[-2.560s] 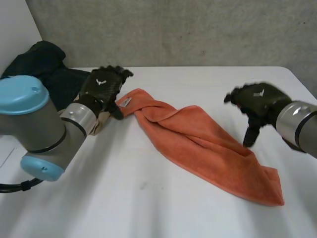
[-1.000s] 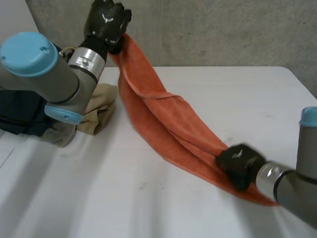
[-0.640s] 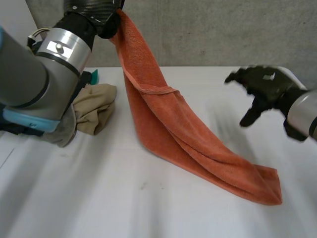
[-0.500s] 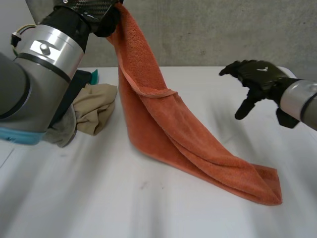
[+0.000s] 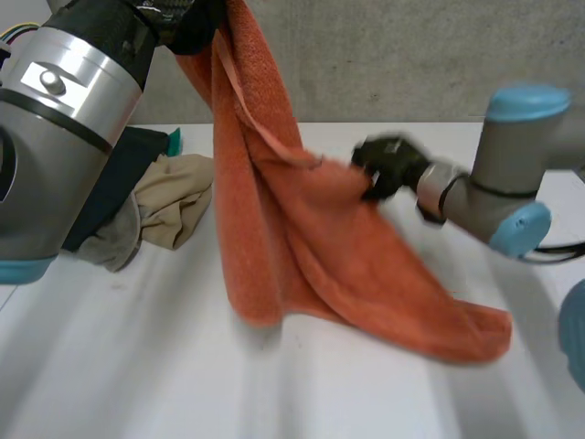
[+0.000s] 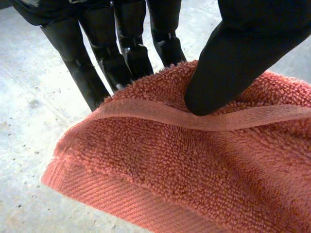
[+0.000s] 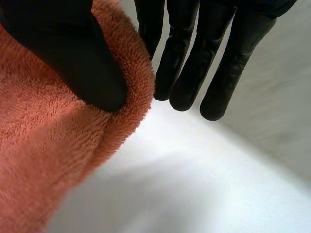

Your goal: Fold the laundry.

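Observation:
An orange towel (image 5: 311,247) hangs from my left hand (image 5: 187,23), which is raised high at the back left. Its lower end trails onto the white table (image 5: 137,366) at the right. In the left wrist view the thumb (image 6: 228,63) presses the towel's hem (image 6: 194,179) against the fingers (image 6: 126,48) behind it, near a corner. My right hand (image 5: 388,169) is at the towel's right edge, about halfway down. There its thumb (image 7: 82,63) lies on the towel's folded edge (image 7: 43,145), with straight fingers (image 7: 189,63) on the other side, pinching it.
A pile of clothes lies at the table's back left: a beige garment (image 5: 178,206), a dark one (image 5: 119,174) and a grey piece (image 5: 110,242). My right arm's blue-capped elbow (image 5: 521,101) stands over the table's right side. A grey wall rises behind.
My left hand has lifted the towel higher. My right hand has swung in from the right, where it was open, to the towel's right edge and closed on it.

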You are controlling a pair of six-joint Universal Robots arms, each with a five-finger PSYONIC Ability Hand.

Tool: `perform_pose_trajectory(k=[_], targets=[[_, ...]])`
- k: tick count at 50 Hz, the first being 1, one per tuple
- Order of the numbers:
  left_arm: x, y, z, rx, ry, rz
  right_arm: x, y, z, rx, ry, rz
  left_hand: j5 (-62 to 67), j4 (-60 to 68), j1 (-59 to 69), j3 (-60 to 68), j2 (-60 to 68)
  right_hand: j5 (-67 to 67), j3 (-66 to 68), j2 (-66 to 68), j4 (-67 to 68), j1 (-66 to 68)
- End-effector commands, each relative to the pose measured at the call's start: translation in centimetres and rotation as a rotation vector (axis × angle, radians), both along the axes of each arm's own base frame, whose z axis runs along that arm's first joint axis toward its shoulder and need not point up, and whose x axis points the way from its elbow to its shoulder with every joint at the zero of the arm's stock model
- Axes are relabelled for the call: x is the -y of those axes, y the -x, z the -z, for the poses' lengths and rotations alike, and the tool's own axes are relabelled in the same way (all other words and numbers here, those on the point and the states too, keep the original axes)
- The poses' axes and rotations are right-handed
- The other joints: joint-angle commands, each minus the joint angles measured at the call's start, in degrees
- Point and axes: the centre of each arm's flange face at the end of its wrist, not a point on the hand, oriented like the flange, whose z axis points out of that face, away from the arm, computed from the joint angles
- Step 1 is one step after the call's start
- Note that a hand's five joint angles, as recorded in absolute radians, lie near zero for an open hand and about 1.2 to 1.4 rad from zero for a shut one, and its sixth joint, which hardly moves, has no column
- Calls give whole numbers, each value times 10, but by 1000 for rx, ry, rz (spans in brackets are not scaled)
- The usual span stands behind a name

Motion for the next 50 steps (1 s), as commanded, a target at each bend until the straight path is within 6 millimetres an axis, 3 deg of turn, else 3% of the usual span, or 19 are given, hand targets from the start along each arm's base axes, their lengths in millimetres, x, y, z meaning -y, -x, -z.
perform_pose_trajectory(k=[1,4,6,10,12,14,17,18,19,22,23,26,29,30,32,42,44,50], targets=[[64,-14,-8,-63,11,-168,-4,25,-119,167,444,181,143,111,156,117,114,141,120,128,121,235],[82,-25,-13,-102,14,-245,-21,37,-147,210,557,195,143,111,156,117,114,141,120,128,121,235],[89,-28,-11,-124,4,-284,-27,43,-151,216,582,205,143,111,156,117,114,141,120,128,121,235],[93,-29,4,-119,-39,-308,-35,60,-129,179,530,232,143,111,156,117,114,141,120,128,121,235],[93,-28,17,-99,-74,-307,-39,69,-105,139,463,252,143,111,156,117,114,141,120,128,121,235],[88,-25,47,-55,-154,-300,-45,76,-89,107,420,261,143,111,156,117,114,141,120,128,121,235],[76,-21,80,1,-242,-287,-61,86,-50,11,327,256,143,111,156,117,114,141,120,128,121,235],[76,-21,80,1,-242,-286,-65,88,-38,-20,304,247,143,111,156,117,114,141,120,128,121,235],[61,-17,114,59,-330,-266,-77,91,-14,-91,260,212,143,111,156,117,114,141,120,128,121,235],[50,-15,137,101,-387,-253,-102,93,21,-188,187,143,143,111,156,117,114,141,120,128,121,235],[43,-15,153,128,-431,-244,-107,93,28,-208,170,128,143,111,156,117,114,141,120,128,121,235],[34,-15,170,158,-478,-236,-127,96,49,-267,83,96,143,111,156,117,114,-190,-211,-204,-211,-96],[28,-15,186,190,-515,-232,-131,98,50,-284,31,92,143,111,156,117,114,-273,-294,-287,-294,-179],[27,-15,189,194,-523,-231,-131,100,49,-290,-1,93,143,111,156,117,114,-410,-431,-424,-431,-316],[27,-14,193,200,-532,-233,-128,102,45,-291,-12,101,143,111,156,117,114,-483,-504,-497,-504,-390],[34,-25,190,190,-535,-267,-100,128,11,-279,-154,198,143,111,156,117,114,-465,-486,-479,-486,-371],[35,-27,186,184,-529,-273,-97,134,10,-280,-198,214,143,111,156,117,114,-464,-485,-477,-484,-370],[37,-30,180,167,-518,-278,-86,146,35,-306,-331,226,143,111,156,117,114,-400,-421,-413,-420,-306]])
